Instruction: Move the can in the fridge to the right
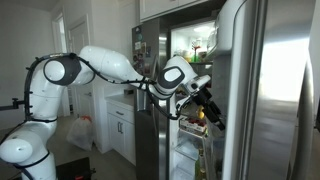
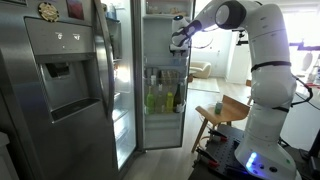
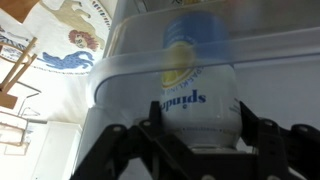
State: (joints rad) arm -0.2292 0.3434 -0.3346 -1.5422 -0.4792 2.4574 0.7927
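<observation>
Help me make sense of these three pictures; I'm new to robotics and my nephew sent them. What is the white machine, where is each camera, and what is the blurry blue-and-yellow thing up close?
The white machine is a robot arm with many joints, reaching to an open stainless-steel fridge. Two pictures come from cameras standing in the room, on different sides: both exterior views show the arm with its end at the shelves on the inner side of the open fridge door. The third comes from a camera on the robot's wrist, looking past its gripper, the black two-fingered claw at the bottom. The blurry thing is a can with a yellow and blue label that appears upside down, standing behind a clear shelf rail. The fingers sit on either side of it, but I cannot tell whether they are touching it yet. Bottles stand on a shelf lower down.
</observation>
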